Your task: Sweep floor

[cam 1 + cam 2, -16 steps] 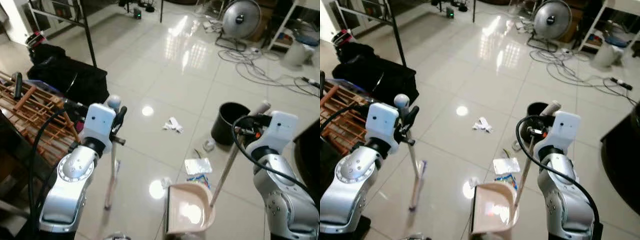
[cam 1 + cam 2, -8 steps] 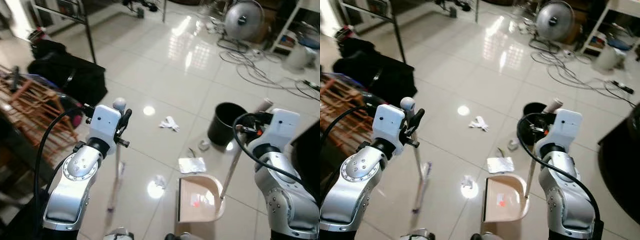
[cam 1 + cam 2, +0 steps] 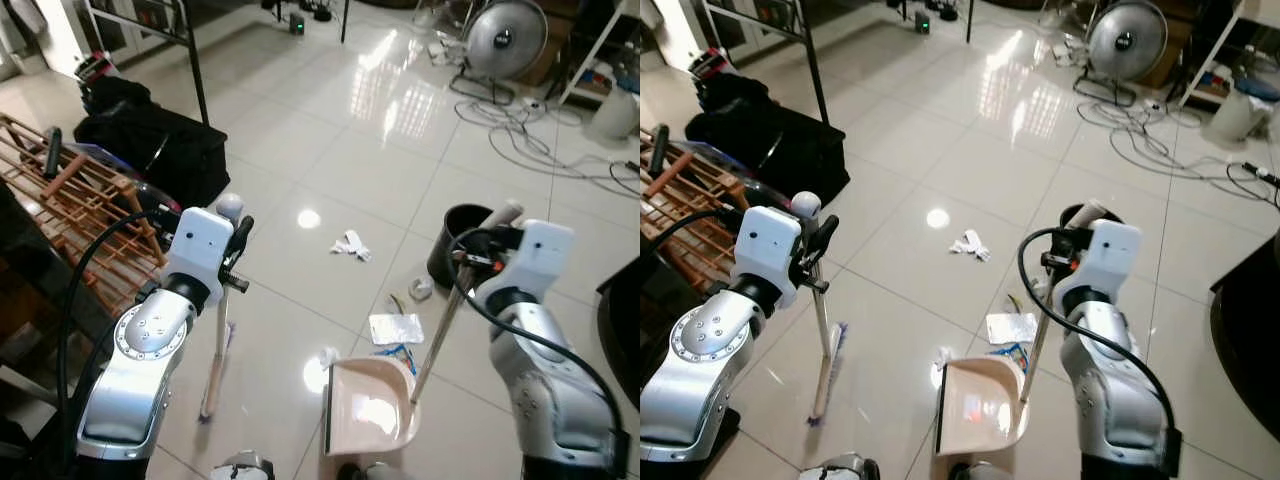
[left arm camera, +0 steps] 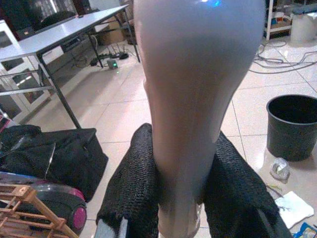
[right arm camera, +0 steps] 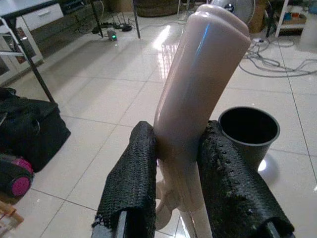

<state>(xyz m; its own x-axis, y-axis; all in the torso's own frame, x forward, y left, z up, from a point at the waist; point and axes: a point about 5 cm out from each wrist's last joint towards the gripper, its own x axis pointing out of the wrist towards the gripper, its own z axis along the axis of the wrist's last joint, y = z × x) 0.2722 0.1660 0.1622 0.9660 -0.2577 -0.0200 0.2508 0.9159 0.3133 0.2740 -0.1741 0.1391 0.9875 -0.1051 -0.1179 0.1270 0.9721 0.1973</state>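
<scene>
My left gripper is shut on the pale broom handle just below its rounded top. The broom head rests on the tiles to my left. My right gripper is shut on the long handle of the beige dustpan, which sits on the floor with its mouth towards the broom. Just beyond the pan lie a blue wrapper, a silver wrapper and a small white scrap. Farther out is crumpled white paper.
A black bin stands behind my right gripper, with a clear wad beside it. A wooden rack and black bag are on the left. A fan and cables lie at the back right.
The head views have swayed. The dustpan has drawn back a little from the silver wrapper, and the blue wrapper shows in front of it again. Both grippers keep their hold.
</scene>
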